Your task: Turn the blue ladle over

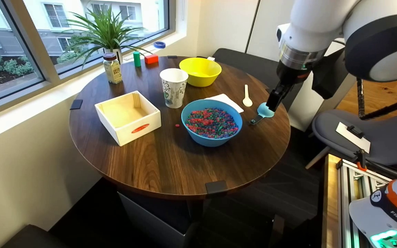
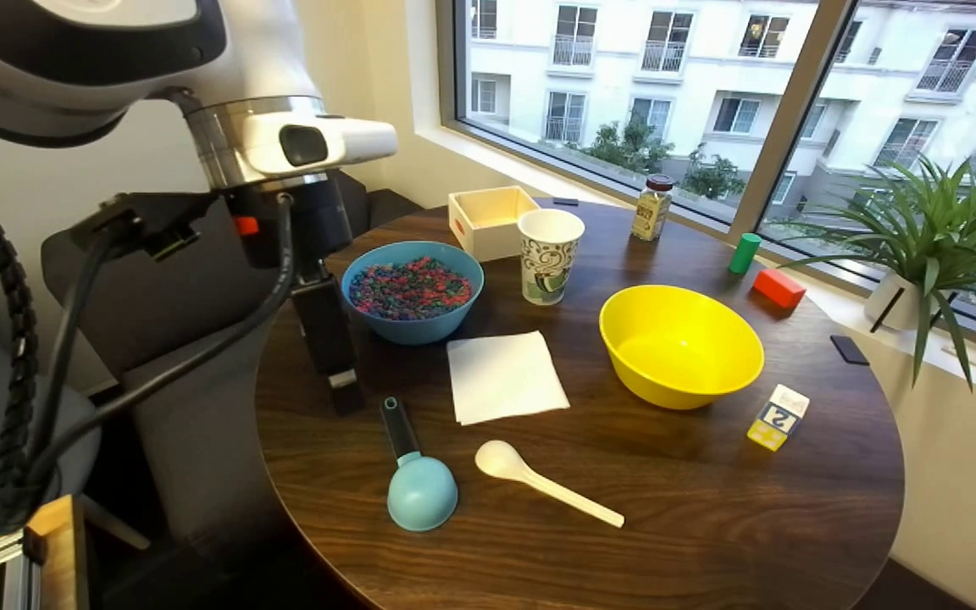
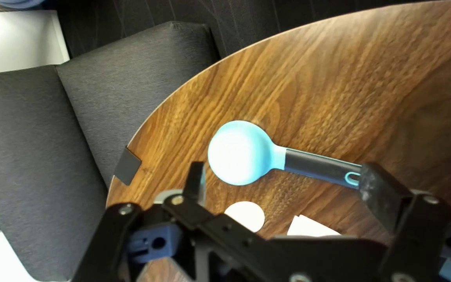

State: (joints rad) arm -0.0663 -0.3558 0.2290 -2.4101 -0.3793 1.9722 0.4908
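A: Where is the light-blue ladle lying?

B: It's lying on the round wooden table, beside the white spoon; its cup is facing hollow side down, dome up.

A: And what is the Robotiq gripper doing?

B: It's hovering near the ladle, its fingers standing wide apart and holding nothing. In the wrist view one is covering the end of the black handle, but in an exterior view the fingertips are hanging clear.

A: How are you expecting it to handle?

B: I'm reckoning on something light and stiff, plastic by its look, so hardly fragile. That smooth dome is probably going to be slippery.

A: So you're favouring the handle?

B: Yes, pinching across its width, close to the neck, so the cup isn't swivelling in the grip. The jaws are facing each other roughly along the ladle's length, so I'm counting on a wrist turn first.
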